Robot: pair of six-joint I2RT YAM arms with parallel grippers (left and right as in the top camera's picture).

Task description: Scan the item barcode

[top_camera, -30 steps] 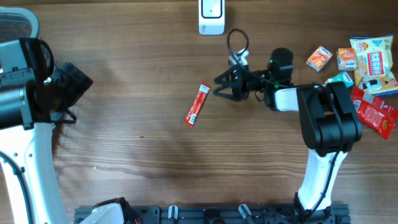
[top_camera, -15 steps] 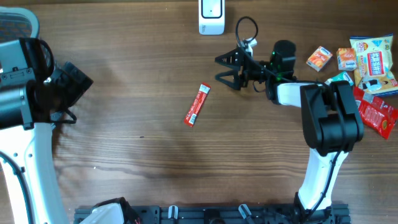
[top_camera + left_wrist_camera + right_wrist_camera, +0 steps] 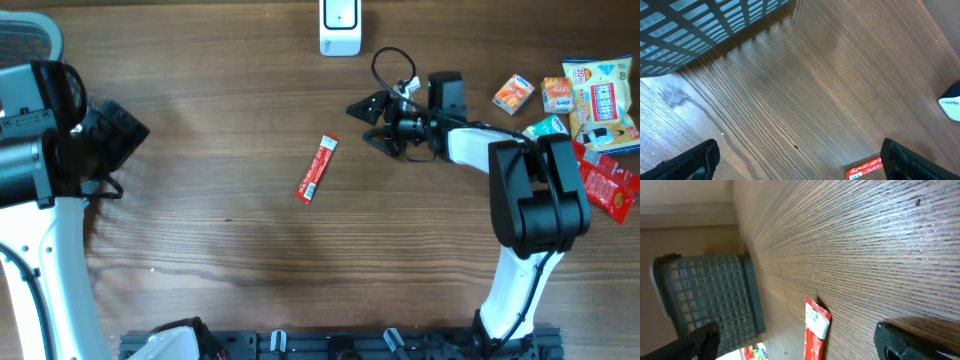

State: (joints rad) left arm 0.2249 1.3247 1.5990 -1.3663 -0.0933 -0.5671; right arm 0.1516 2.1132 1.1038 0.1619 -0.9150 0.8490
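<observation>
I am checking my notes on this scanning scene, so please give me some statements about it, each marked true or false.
The right gripper is open and empty. True.
The red stick packet lies on the table, touching neither gripper. True.
The left gripper holds the white scanner. False: it is open and empty; the scanner sits at the table's far edge.
The snack pile lies on the robot's left side. False: it is on the right side.
</observation>
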